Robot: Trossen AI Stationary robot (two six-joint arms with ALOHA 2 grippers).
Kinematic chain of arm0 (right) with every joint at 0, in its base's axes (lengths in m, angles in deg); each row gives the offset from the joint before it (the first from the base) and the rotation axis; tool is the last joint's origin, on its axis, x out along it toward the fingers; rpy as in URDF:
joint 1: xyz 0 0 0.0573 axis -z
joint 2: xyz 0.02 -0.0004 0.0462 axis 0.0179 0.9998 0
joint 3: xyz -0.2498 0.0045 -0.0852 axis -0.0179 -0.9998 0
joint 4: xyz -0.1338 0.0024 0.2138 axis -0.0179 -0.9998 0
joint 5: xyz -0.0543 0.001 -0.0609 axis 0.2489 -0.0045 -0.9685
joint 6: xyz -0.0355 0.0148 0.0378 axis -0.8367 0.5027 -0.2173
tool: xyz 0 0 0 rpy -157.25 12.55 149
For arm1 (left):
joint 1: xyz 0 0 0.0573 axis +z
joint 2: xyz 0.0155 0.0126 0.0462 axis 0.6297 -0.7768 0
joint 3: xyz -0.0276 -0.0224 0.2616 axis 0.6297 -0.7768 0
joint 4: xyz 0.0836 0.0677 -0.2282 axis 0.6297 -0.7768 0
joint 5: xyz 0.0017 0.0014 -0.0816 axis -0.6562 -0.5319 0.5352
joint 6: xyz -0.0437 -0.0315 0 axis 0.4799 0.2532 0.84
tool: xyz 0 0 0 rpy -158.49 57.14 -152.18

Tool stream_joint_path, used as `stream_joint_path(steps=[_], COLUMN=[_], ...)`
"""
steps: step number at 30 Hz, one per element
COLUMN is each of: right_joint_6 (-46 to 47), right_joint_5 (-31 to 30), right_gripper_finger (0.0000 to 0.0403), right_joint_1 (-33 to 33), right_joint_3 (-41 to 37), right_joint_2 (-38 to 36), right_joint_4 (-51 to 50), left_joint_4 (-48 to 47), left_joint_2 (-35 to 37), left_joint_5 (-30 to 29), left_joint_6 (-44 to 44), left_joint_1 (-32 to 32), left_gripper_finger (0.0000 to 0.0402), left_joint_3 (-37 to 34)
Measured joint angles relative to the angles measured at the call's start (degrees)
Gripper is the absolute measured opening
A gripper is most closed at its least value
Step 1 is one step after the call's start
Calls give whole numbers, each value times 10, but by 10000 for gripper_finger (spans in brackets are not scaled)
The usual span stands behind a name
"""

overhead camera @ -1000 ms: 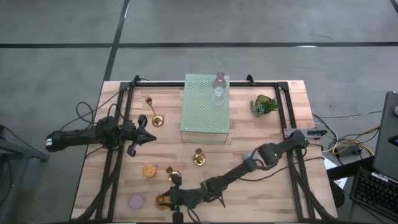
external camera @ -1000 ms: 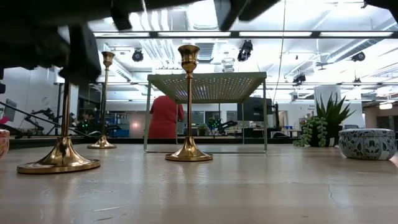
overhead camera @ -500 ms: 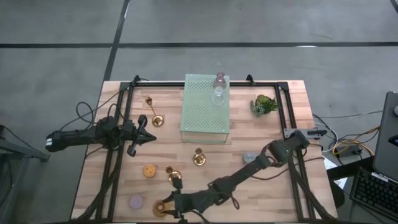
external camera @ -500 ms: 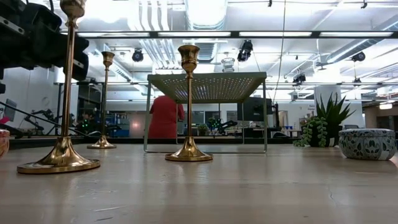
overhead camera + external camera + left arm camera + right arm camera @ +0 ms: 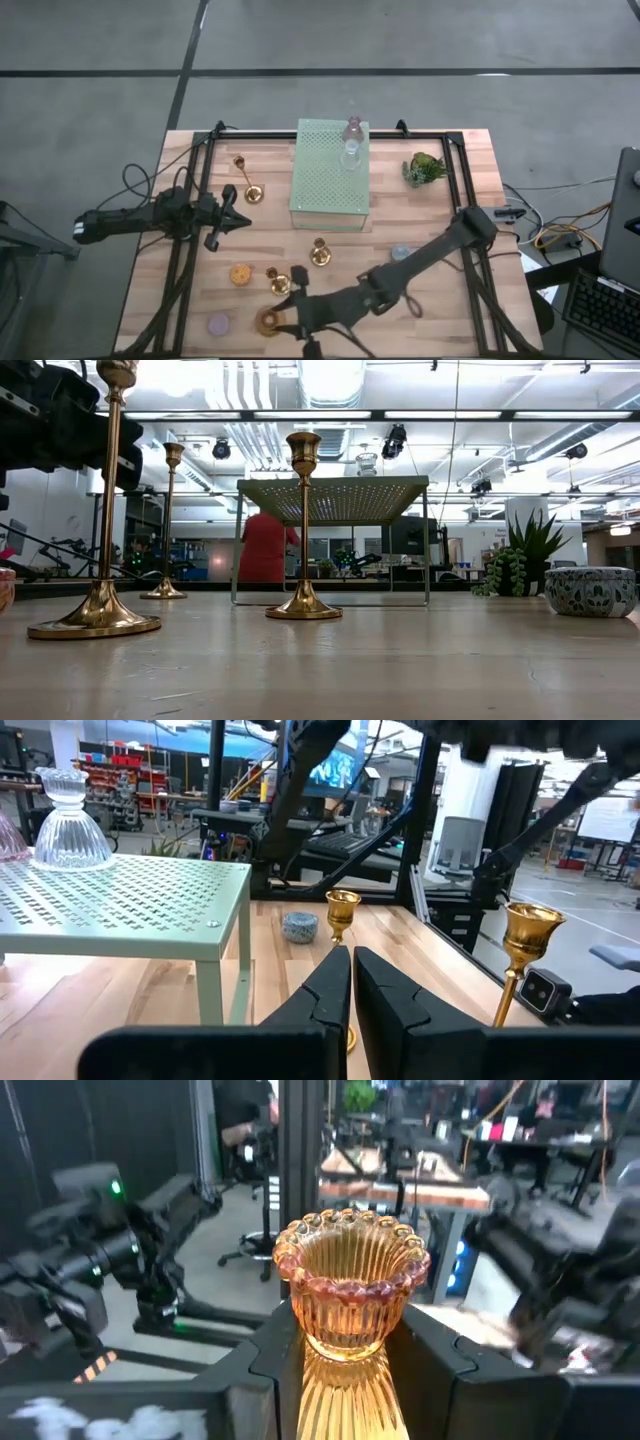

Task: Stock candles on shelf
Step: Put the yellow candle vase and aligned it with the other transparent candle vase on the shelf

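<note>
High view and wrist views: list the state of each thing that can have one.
amber candle: upright, gripped in the right hand
left hand: shut, empty
shelf: standing, two candles on top
clear candle: upright on the shelf
pink candle: on the shelf
orange candle: on the table, not stocked
lilac candle: on the table, not stocked
pale blue candle: on the table, not stocked

The shelf (image 5: 329, 175) is bare at its near end; brass candlesticks (image 5: 319, 254) stand before that end.
</note>
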Motion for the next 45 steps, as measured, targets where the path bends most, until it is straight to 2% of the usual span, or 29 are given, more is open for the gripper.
stream_joint_path(steps=[12,22,29,39,45], right_joint_6=[-39,-59,-55,-33,-45], right_joint_5=[-6,-153,-157,-168,-165], right_gripper_finger=[111,111,111,111,111], right_joint_1=[8,42,89,145,145], right_joint_3=[0,0,0,-3,-32], right_joint_2=[-155,-307,-381,-410,-408], right_joint_4=[-113,-238,-289,-402,-382], left_joint_4=[0,-1,-1,-1,-1], left_joint_2=[0,0,0,0,0], left_joint_5=[0,0,0,0,0], left_joint_6=[0,0,0,0,0], left_joint_1=[0,0,0,0,0], left_gripper_finger=[21,21,21,21,21], left_joint_3=[0,0,0,0,0])
